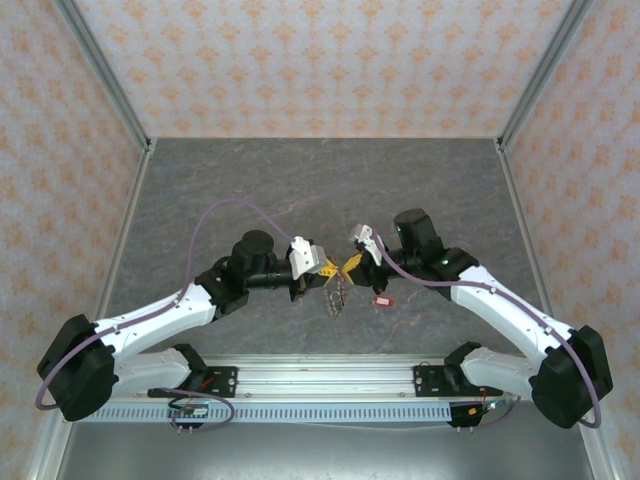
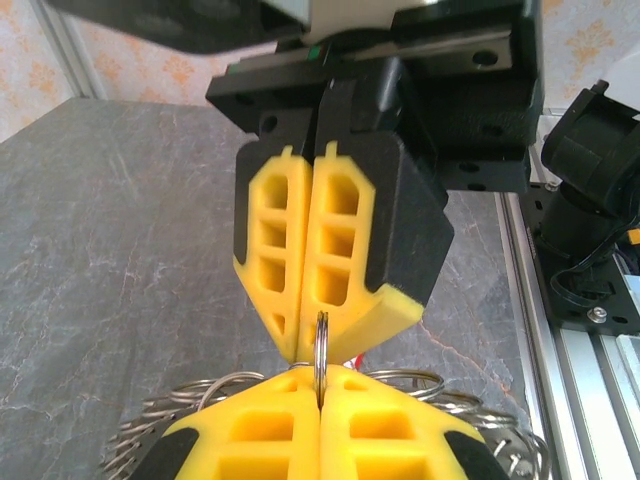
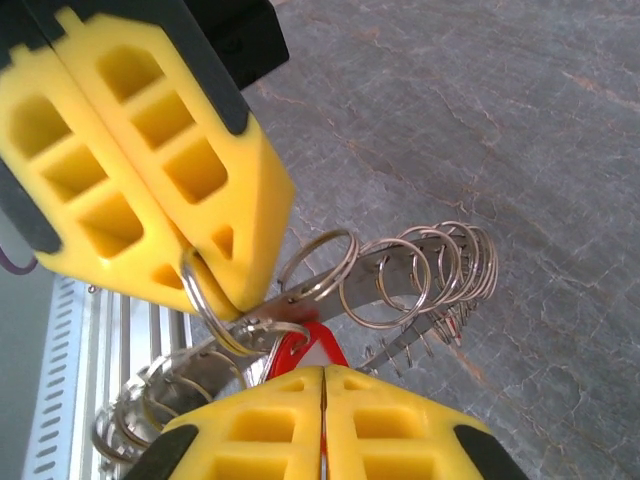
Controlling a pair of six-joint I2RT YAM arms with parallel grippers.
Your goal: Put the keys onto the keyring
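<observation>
Yellow-fingered left gripper point(image 1: 330, 270) is clamped on a loop of the keyring point(image 1: 338, 293), which hangs mid-table. I see my right gripper point(image 1: 350, 266) tip-to-tip with it, pinching a red tag point(image 3: 315, 348). Open table point(image 1: 320, 190) on the far side; rail point(image 1: 330, 375) close at the near edge.

**Count of items.** Arms: two, a left arm point(image 1: 150, 325) and a right arm point(image 1: 510, 315). Grippers: two, the left gripper point(image 1: 325, 268) and the right gripper point(image 1: 352, 265). Each has two yellow fingers point(image 2: 390, 305) pressed together, four in all. Keyring point(image 1: 338, 293): one, held between the grippers. Small wire rings point(image 3: 400, 280) on it: many and overlapping, so the exact number cannot be told. Red tags: two. One red tag point(image 3: 315, 348) is pinched at the right gripper's fingertips. One red-tagged key point(image 1: 380, 299) lies on the table point(image 1: 250, 180), nearer its near edge.
</observation>
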